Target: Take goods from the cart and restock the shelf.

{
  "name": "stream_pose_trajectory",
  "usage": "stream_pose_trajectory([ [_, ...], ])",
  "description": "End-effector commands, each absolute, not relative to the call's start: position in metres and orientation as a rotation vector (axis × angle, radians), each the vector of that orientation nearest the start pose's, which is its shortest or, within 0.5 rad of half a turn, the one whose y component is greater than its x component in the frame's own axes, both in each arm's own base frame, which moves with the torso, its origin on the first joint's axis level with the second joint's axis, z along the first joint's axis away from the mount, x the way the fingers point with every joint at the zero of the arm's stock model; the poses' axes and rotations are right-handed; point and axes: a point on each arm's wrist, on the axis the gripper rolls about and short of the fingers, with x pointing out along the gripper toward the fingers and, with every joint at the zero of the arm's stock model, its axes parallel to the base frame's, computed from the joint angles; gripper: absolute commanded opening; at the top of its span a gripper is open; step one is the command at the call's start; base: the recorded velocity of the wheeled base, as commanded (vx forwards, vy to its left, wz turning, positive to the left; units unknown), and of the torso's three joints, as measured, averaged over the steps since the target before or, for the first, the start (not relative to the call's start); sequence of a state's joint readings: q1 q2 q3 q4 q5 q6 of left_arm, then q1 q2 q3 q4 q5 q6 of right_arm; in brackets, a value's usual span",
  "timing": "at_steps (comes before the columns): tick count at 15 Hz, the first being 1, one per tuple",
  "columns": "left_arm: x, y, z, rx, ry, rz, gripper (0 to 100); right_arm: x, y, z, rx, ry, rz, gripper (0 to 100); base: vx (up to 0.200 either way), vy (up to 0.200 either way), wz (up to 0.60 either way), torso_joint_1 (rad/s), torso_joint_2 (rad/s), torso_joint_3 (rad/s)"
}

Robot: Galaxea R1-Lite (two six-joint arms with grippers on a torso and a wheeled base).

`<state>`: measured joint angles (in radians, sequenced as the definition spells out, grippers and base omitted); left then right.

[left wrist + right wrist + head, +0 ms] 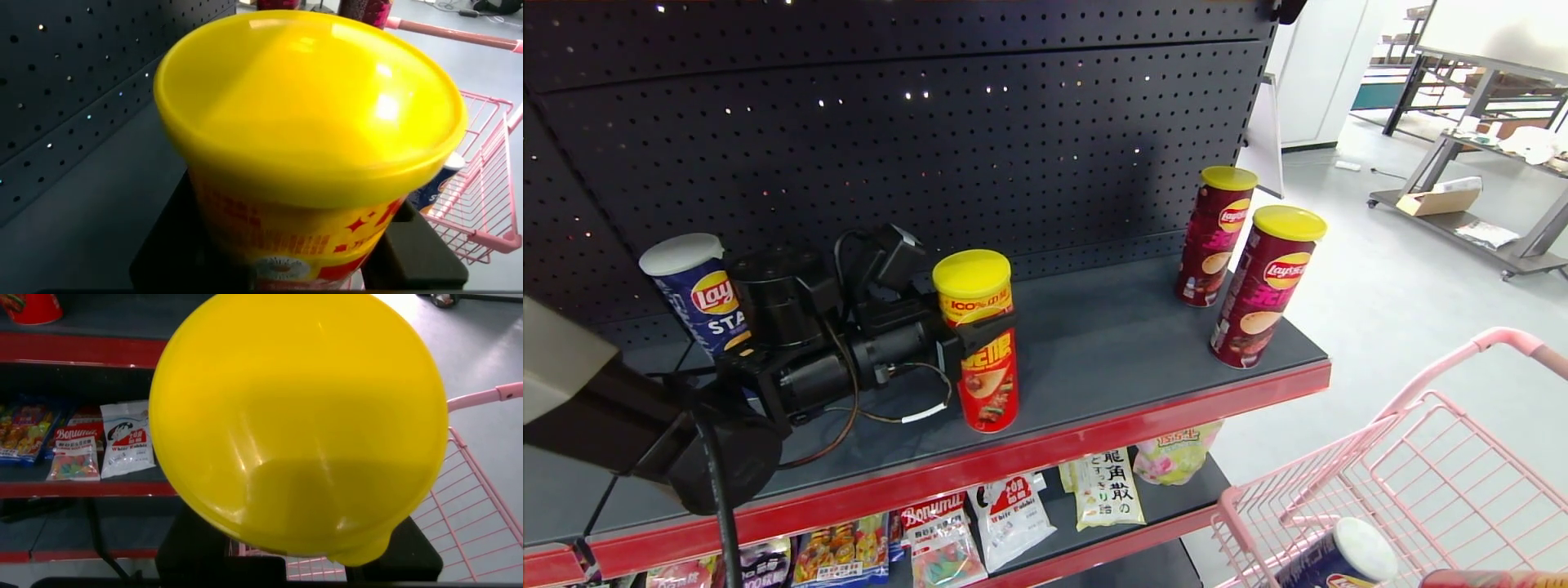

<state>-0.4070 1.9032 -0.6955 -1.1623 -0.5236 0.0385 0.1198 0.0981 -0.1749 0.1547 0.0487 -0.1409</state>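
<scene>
A red chip can with a yellow lid (985, 343) stands upright near the shelf's (1111, 359) front edge, and its lid (306, 106) looms close in the left wrist view. My left gripper (980, 339) is shut around its upper body, with dark fingers (167, 241) on either side. My right gripper (298, 559) is shut on another yellow-lidded can (298, 416), held over the pink cart (482, 506). A blue can with a white lid (1343, 555) lies in the cart (1421, 457).
A blue can (696, 290) stands at the shelf's back left and two maroon cans (1262, 286) at its right end. A pegboard wall (915, 122) backs the shelf. Snack bags (1013, 510) fill the lower shelf. The cart sits to the right, over open floor.
</scene>
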Motion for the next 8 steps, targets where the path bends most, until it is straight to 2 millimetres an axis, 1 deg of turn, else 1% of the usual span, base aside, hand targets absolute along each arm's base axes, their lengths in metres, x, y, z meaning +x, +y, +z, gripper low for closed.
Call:
stream_pose_trajectory([
  [1, 0.2969, -0.1411, 0.1435, 0.033, 0.028, -0.933, 0, -0.0278, -0.0023, 0.1101, -0.144, 0.068, 0.176, 0, 0.0, 0.0, 0.0, 0.0, 0.0, 0.0],
  [8, 0.2938, -0.1439, 0.1465, 0.032, 0.021, -0.932, 0, -0.0281, -0.0023, 0.1113, -0.143, 0.063, 0.175, 0, 0.0, 0.0, 0.0, 0.0, 0.0, 0.0],
])
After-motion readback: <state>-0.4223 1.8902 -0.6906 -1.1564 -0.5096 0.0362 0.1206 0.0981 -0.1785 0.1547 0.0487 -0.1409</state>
